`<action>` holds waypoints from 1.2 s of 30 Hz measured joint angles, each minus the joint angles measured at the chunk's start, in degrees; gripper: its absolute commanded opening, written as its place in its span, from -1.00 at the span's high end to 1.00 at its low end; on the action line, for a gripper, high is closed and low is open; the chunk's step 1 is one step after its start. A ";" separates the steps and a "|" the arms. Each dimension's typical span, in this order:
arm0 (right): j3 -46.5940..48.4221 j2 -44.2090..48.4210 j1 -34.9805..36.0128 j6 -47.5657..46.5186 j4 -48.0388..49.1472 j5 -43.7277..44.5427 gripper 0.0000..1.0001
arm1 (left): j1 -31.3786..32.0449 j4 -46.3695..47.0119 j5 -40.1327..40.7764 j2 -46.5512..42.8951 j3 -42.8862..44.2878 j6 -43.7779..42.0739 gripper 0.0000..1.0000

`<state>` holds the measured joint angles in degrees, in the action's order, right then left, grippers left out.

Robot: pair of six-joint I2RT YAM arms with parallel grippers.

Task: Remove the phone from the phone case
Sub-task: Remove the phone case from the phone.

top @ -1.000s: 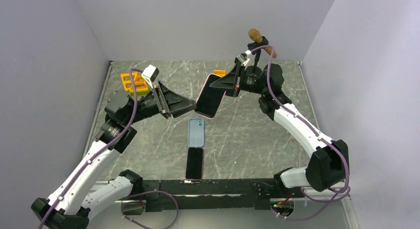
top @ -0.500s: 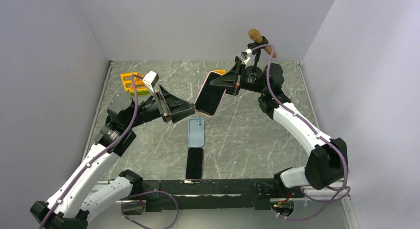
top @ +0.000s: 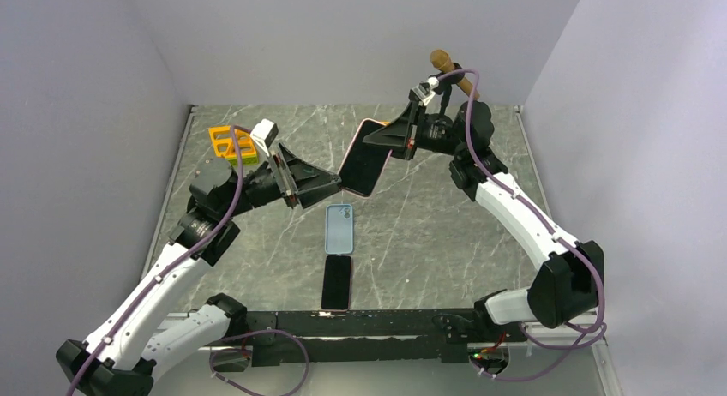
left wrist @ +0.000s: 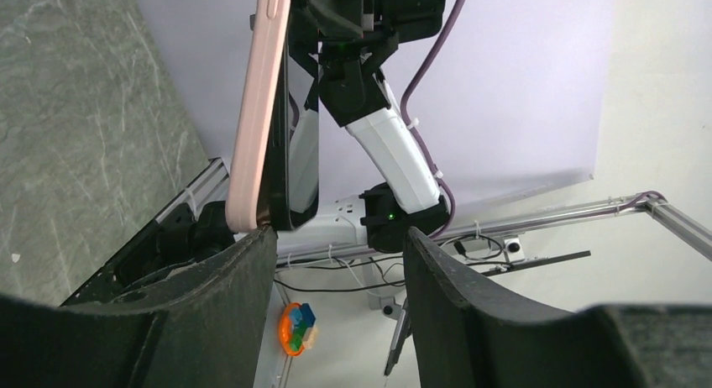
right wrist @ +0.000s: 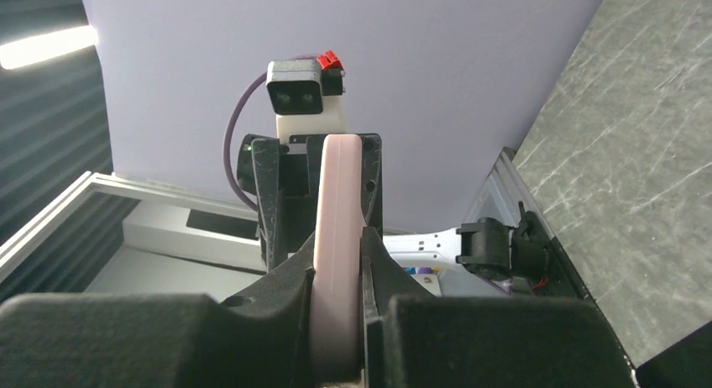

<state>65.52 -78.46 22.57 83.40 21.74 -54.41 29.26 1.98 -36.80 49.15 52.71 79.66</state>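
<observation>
On grey marbled table [top: 429,233]: at ten o'clock, near the left wall, orange slotted rack [top: 228,141]. At twelve, small orange piece [top: 381,125], mostly hidden. At one, brown wooden knob [top: 441,60] by far edge. Near centre, pale blue case [top: 339,228] lying flat; just beside it toward six, black phone [top: 337,282], end to end.

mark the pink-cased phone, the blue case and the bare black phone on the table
pink-cased phone [top: 364,160]: top view, middle of its dark screen.
blue case [top: 339,231]: top view, middle of its flat face, below the camera cutout.
black phone [top: 337,282]: top view, middle of its dark face.
</observation>
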 measured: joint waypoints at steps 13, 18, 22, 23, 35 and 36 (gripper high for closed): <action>5.57 -0.02 3.58 -8.92 -9.90 1.18 1.00 | 0.63 4.59 -0.09 1.88 -0.85 3.61 -0.03; 5.68 -1.18 3.72 -7.65 -7.82 -0.92 0.99 | 1.25 7.65 -2.58 5.79 -0.83 4.00 0.56; 5.68 -1.57 3.50 -7.65 -8.81 -1.38 0.39 | 1.44 8.33 -3.52 7.45 -0.85 3.63 1.00; 5.66 -1.46 3.43 -7.82 -9.05 -1.36 0.26 | 1.49 8.79 -3.39 7.45 -0.85 3.76 1.00; -8.81 8.81 4.13 -5.99 -1.51 0.26 -0.51 | 1.75 9.75 5.40 6.88 -1.75 7.61 1.00; -9.92 9.79 4.13 -6.03 -1.09 0.48 -0.52 | 1.75 9.81 5.75 6.84 -1.90 8.11 1.00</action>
<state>55.59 -68.66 26.70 77.36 20.64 -53.93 31.00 11.79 -31.05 55.99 50.81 87.77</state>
